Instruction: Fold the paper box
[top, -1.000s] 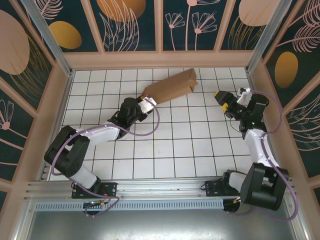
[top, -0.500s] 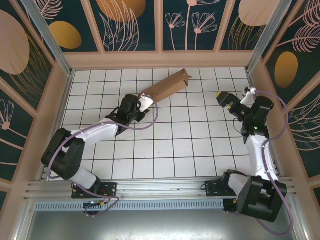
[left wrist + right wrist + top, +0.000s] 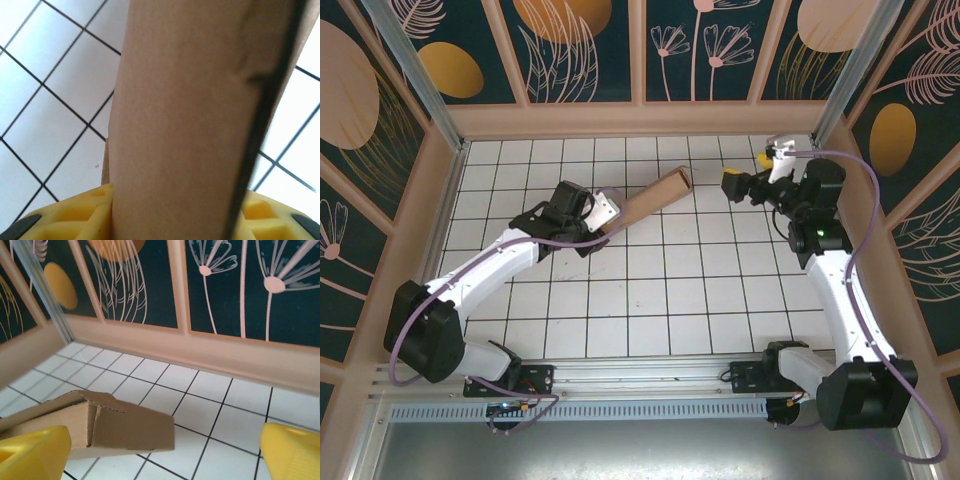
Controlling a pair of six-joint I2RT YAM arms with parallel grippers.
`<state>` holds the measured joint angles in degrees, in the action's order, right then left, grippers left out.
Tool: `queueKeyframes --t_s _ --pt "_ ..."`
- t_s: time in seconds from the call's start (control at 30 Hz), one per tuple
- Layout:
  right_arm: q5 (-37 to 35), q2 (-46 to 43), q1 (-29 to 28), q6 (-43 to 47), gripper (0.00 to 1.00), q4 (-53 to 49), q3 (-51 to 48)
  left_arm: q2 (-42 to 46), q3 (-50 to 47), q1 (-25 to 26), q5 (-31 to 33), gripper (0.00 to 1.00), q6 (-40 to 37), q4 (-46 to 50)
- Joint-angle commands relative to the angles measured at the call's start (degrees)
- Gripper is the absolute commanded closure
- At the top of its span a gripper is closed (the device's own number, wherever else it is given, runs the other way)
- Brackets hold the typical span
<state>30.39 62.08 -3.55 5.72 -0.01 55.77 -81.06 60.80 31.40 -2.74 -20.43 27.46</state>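
Enclosure: white gridded bench [image 3: 650, 300], walled by dark panels [image 3: 700, 50] printed with flowers.

Top external view: the paper box [image 3: 655, 197] lies slantwise in the far half of the bench, about midway between the left and right edges. It shows as a narrow brown strip. Its near end is in the left fingers [image 3: 608, 215] and its other end points toward the far right corner. The right fingers [image 3: 732, 183] are above and well to the right of that far end, not touching it.

Left wrist view: brown cardboard [image 3: 185, 125] runs up the middle. A yellow finger [image 3: 65, 222] sits on each side of it, clamped on the box.

Right wrist view: the right fingers [image 3: 30, 452] stand wide apart, holding nothing. The creased box end [image 3: 125, 430] sits between them, over the tiles. Whether it touches the bench I cannot tell.
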Motion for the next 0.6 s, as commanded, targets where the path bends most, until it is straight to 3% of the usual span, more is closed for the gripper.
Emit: queueKeyframes --t_s 0.0,0.1,0.23,0.4,0.5,0.57 --pt "-0.63 1.94 -1.75 9.38 0.02 -2.41 3.85 -0.56 3.79 -0.77 -1.06 0.67 0.07 10.56" --pt "3.35 4.17 -3.04 14.6 0.01 -6.53 5.92 -2.26 5.87 -1.22 -1.57 0.67 -3.09 15.3" --pt "3.62 6.66 -4.74 19.6 0.01 -11.03 8.16 -6.05 11.6 -1.21 -5.62 0.68 -5.19 25.33" --pt "7.6 9.72 -5.03 25.61 0.02 -17.36 10.97 -7.74 15.11 -1.25 -7.08 0.66 -6.9 29.81" --pt "7.63 13.51 -6.35 30.52 0.11 -24.46 14.67 -8.81 17.85 -1.27 -6.27 0.68 -8.28 31.95" --pt "6.33 16.05 -7.47 32.8 0.23 -27.69 16.64 -9.75 19.28 -1.28 -4.98 0.68 -8.9 33.1"
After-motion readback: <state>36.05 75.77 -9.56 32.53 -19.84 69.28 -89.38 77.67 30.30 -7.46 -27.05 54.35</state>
